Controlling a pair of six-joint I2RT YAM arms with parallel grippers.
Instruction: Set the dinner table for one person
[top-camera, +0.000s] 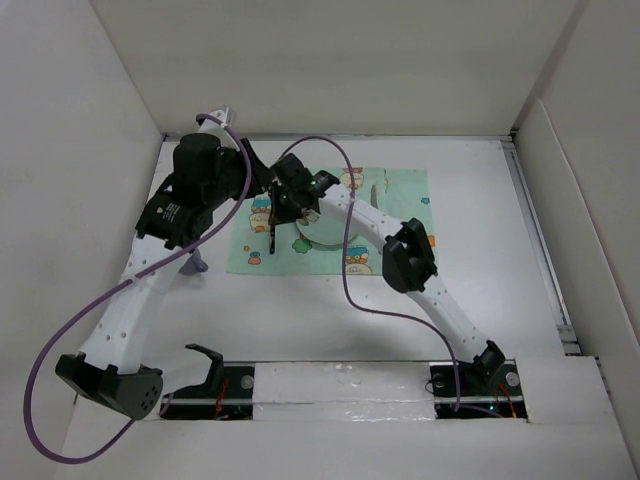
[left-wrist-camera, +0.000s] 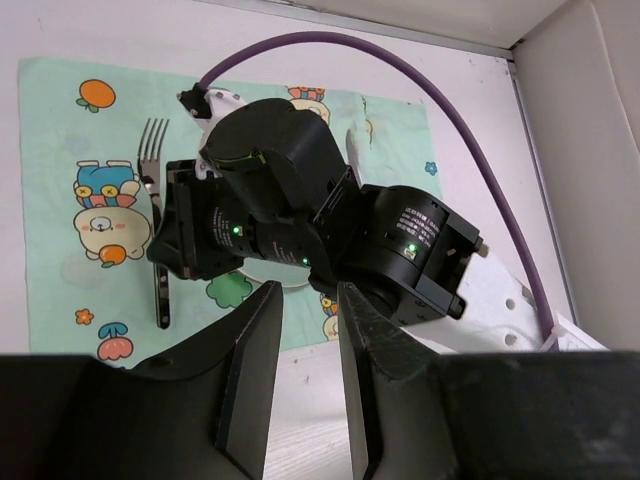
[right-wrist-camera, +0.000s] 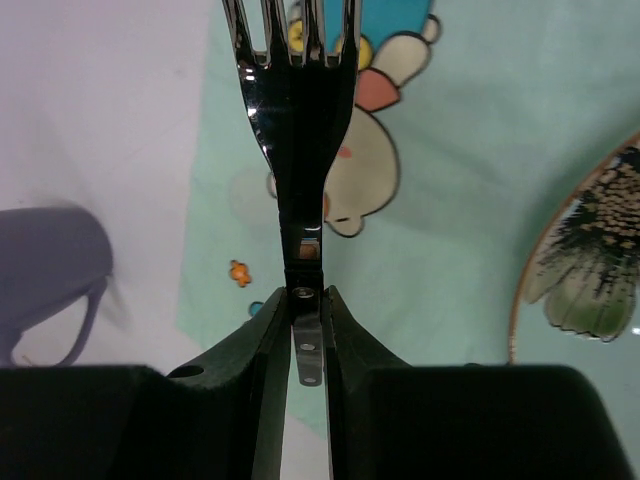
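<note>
Pinching fork (right-wrist-camera: 300, 150) (tines ahead), right gripper (right-wrist-camera: 303, 300) above dinner table (right-wrist-camera: 100, 90).

You are working in a robotics lab cell, not a home. The dinner table (top-camera: 480, 290) is a bare matte white board, boxed in by plain white walls (top-camera: 60, 150) on the left, far and right. The left arm (top-camera: 125, 310) and right arm (top-camera: 445, 305) are bolted at its near edge, with a purple cable (left-wrist-camera: 310, 37) looping loose. Only the props are homely: a cartoon-printed placemat (top-camera: 405, 195), a fork (right-wrist-camera: 300, 120) and a plate (right-wrist-camera: 580, 260).
</note>
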